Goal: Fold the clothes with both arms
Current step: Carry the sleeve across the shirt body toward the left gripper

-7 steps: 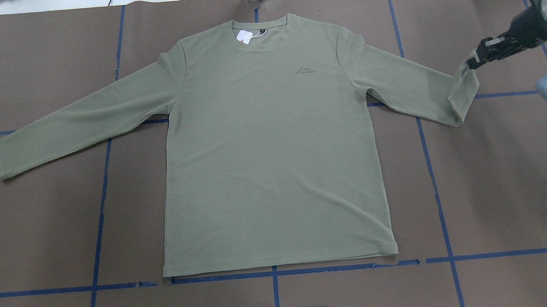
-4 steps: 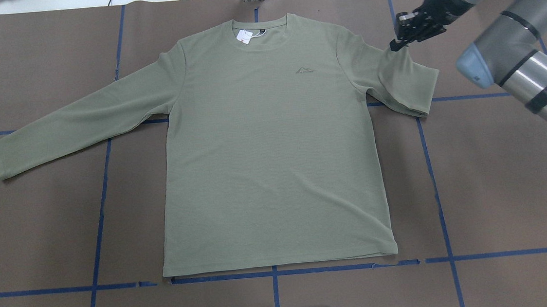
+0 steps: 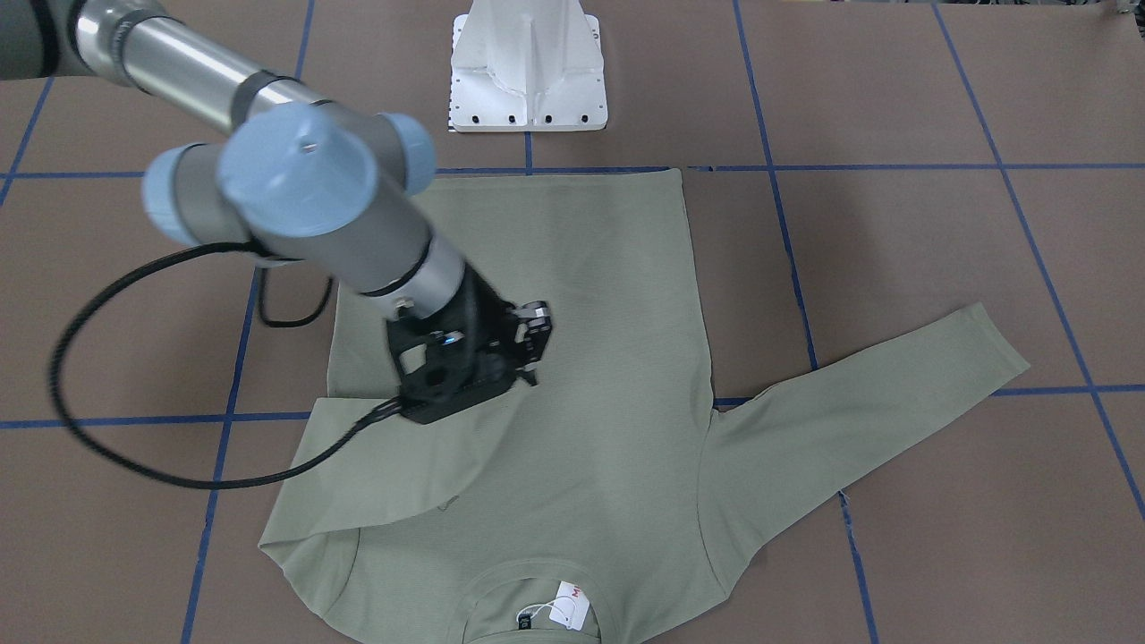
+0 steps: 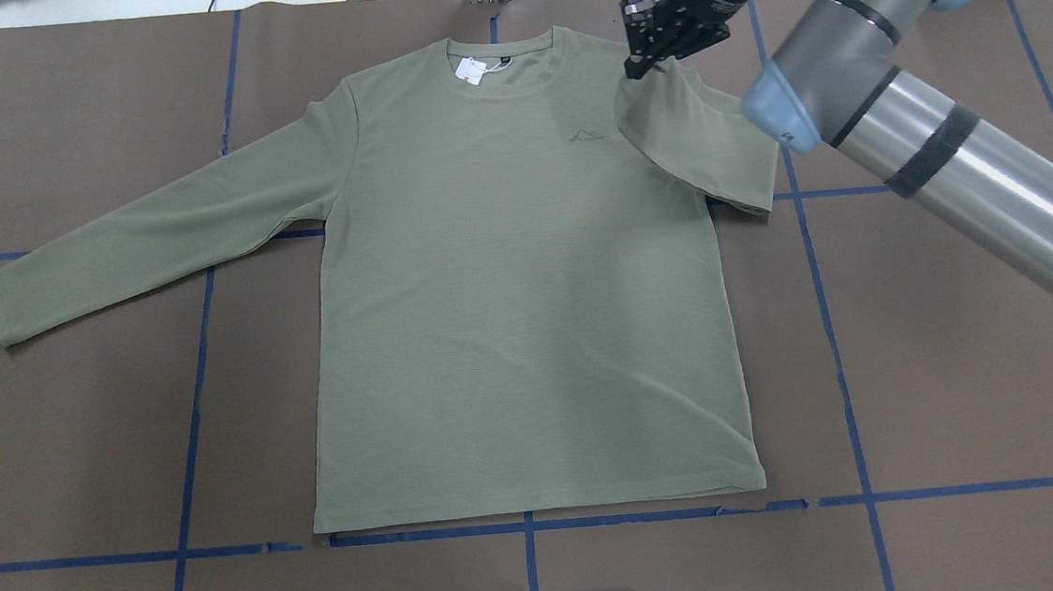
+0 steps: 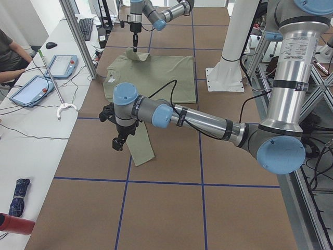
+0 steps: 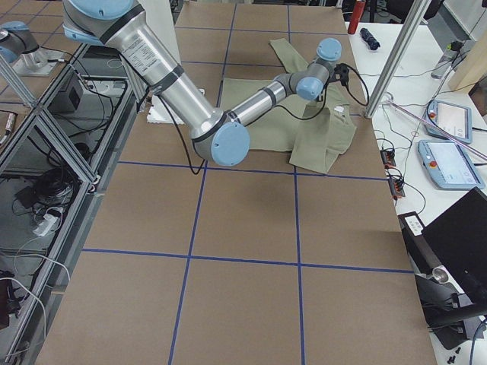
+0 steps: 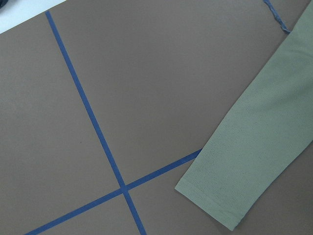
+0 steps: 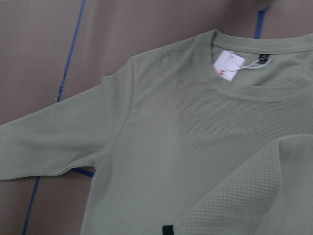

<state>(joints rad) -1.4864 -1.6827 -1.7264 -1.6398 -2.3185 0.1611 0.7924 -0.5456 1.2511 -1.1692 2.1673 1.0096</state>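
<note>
The sage-green long-sleeved shirt [image 4: 519,315] lies flat, chest up, with a white hang tag [image 4: 471,70] at the neck. My right gripper [image 4: 635,66] is shut on the cuff of the sleeve [image 4: 692,132] on its side and holds it doubled back over the shoulder. From the front, the same gripper [image 3: 523,362] hangs over the chest. The other sleeve [image 4: 146,231] lies straight out on the table. My left gripper [image 5: 118,145] hovers above that cuff [image 7: 220,196]; it shows only in the exterior left view, and it is open.
Brown table cover with a blue tape grid [image 4: 190,435]. The white pedestal base [image 3: 528,72] stands at the robot's side, just past the shirt's hem. A side bench with tablets [image 5: 31,88] and a person's arm [image 5: 8,57] lie beyond the table's far edge.
My right gripper has carried the cuff leftward from the table's right side to above the shirt's shoulder, folding the sleeve back on itself. The shirt body and other sleeve have not moved.
</note>
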